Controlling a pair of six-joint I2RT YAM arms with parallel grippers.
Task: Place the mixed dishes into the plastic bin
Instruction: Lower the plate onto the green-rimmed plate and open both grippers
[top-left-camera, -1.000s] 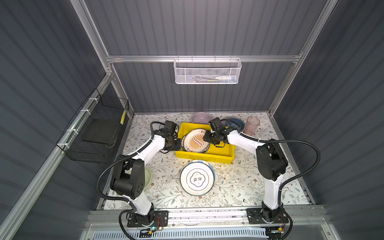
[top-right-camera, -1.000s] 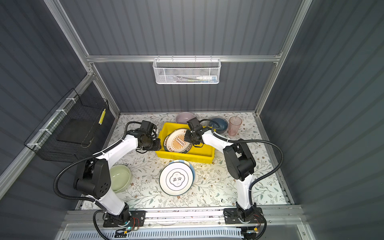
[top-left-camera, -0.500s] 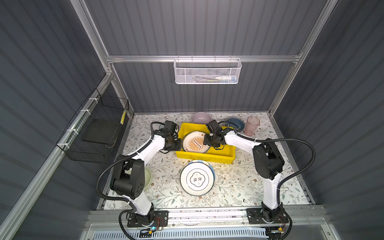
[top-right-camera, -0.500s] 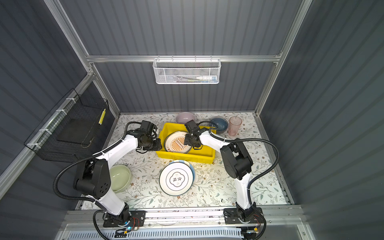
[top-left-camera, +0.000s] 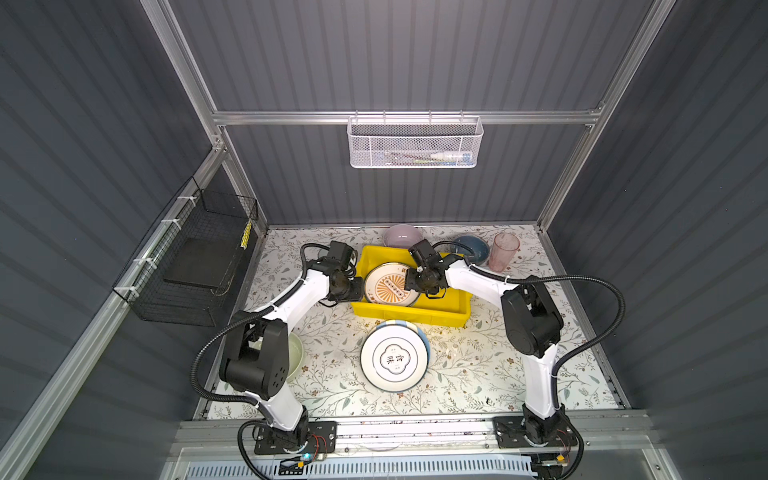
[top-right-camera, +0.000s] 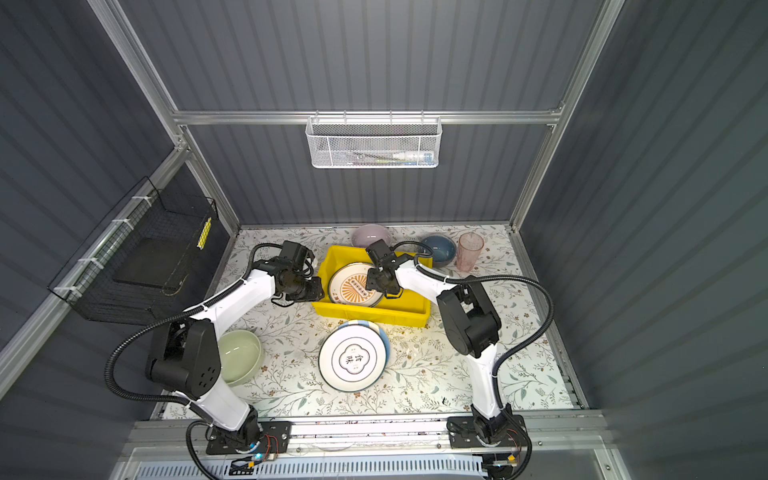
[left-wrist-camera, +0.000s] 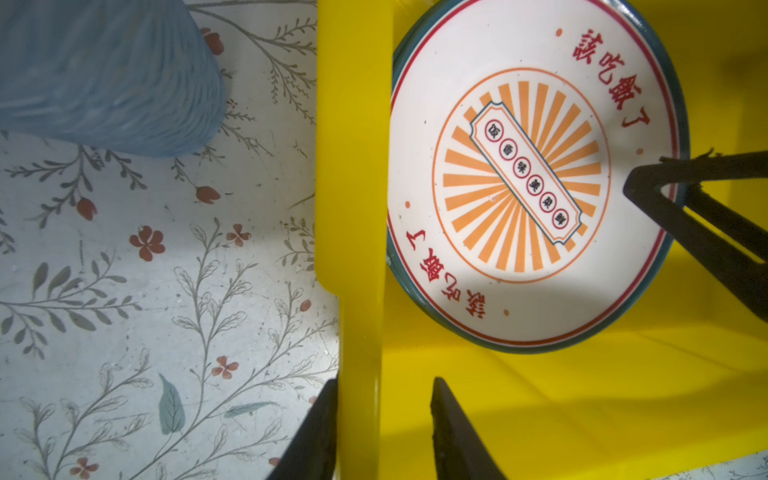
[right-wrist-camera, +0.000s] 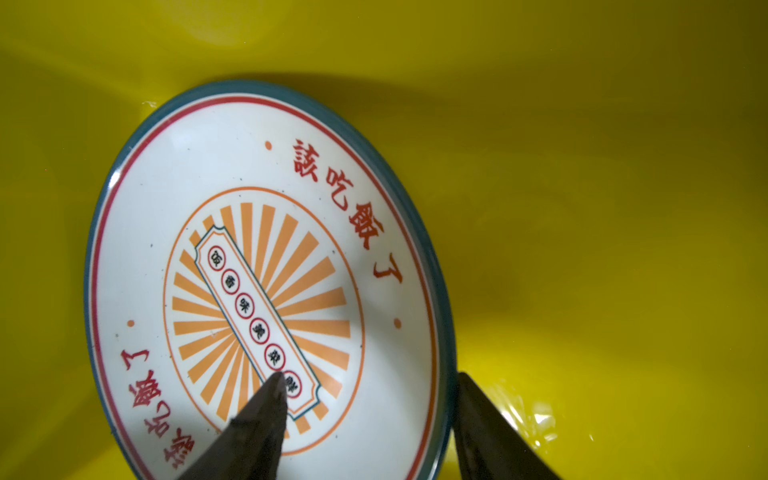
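Right wrist view: my right gripper (right-wrist-camera: 372, 376) sits, jaws apart, astride the rim of the orange sunburst plate (right-wrist-camera: 257, 199) in the plastic bin (right-wrist-camera: 602, 208) (it looks tilted), so pulling out crooked could hook and flip it.

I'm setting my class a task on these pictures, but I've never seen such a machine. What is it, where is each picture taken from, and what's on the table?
This is a robot: a white left arm and right arm, each ending in a two-fingered gripper. Two pictures look down from overhead, nearly alike; two come from cameras on the arms' wrists. On the flowered table stands a yellow bin holding an orange sunburst plate. Outside it: a lettered plate stacked on a bluish one, a lilac bowl, a dark blue bowl, a pink tumbler, a pale green bowl, a blue tumbler. The right gripper is open, jaws astride the sunburst plate's edge. The left gripper straddles the bin's wall; whether it pinches is unclear.
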